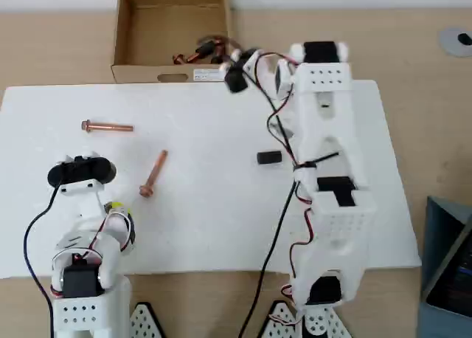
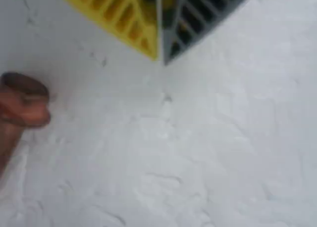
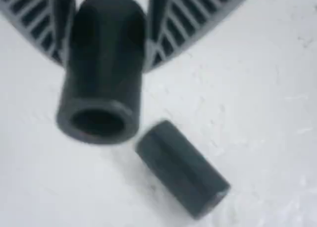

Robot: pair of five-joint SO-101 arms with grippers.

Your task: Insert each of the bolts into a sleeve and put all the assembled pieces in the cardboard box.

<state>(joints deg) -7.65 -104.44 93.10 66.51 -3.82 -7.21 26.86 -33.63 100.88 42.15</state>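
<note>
Two copper bolts lie on the white mat (image 1: 206, 227): one (image 1: 108, 126) at the far left, one (image 1: 153, 174) slanted nearer the middle. My left gripper (image 1: 119, 214) (image 2: 161, 57) is shut with nothing in it, low over the mat, beside the slanted bolt's head (image 2: 22, 105). My right gripper (image 3: 106, 33) is shut on a black sleeve (image 3: 99, 88), held above the mat. A second black sleeve (image 3: 181, 170) (image 1: 269, 158) lies loose on the mat just past it. The cardboard box (image 1: 129, 39) stands at the back with assembled pieces (image 1: 199, 52) inside.
The right arm (image 1: 328, 168) stretches far over the mat, its cables trailing toward the box's front right corner. A dark grey bin (image 1: 446, 268) stands at the right edge. A round grey disc (image 1: 456, 41) lies at the back right on the wooden table.
</note>
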